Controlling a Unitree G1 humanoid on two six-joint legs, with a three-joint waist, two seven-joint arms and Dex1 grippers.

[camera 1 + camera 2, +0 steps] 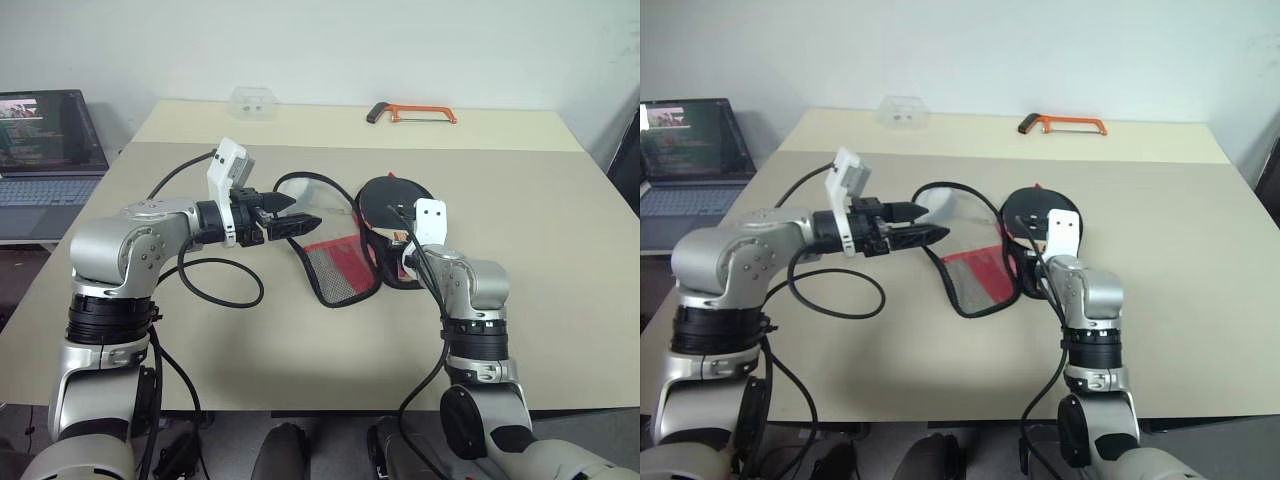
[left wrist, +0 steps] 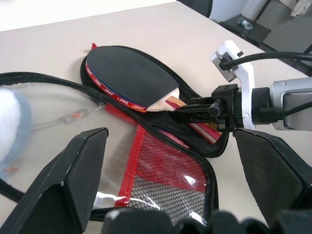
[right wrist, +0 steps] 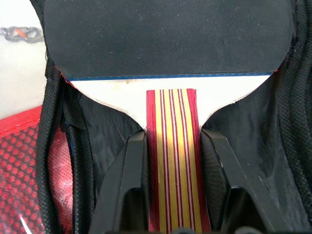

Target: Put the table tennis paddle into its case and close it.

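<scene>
Right pincer (image 3: pixel 171 161) clamped on the handle of the table tennis paddle (image 2: pixel 129 75), one finger on each long edge. Left pincer (image 1: pixel 283 215) spread wide, empty, hovering above the case (image 1: pixel 345 265).

Paddle lies in the right half of the open case on the bench (image 1: pixel 560 250); the mesh-and-red flap is folded out to the left.

Long axis runs roughly front to back: round black face pointing away from me, handle toward the right arm.

My read of the step: seating the paddle. To do it well I'd keep the blade flat, push along the handle line until the head meets the far rim, then let go before reaching for the flap.
</scene>
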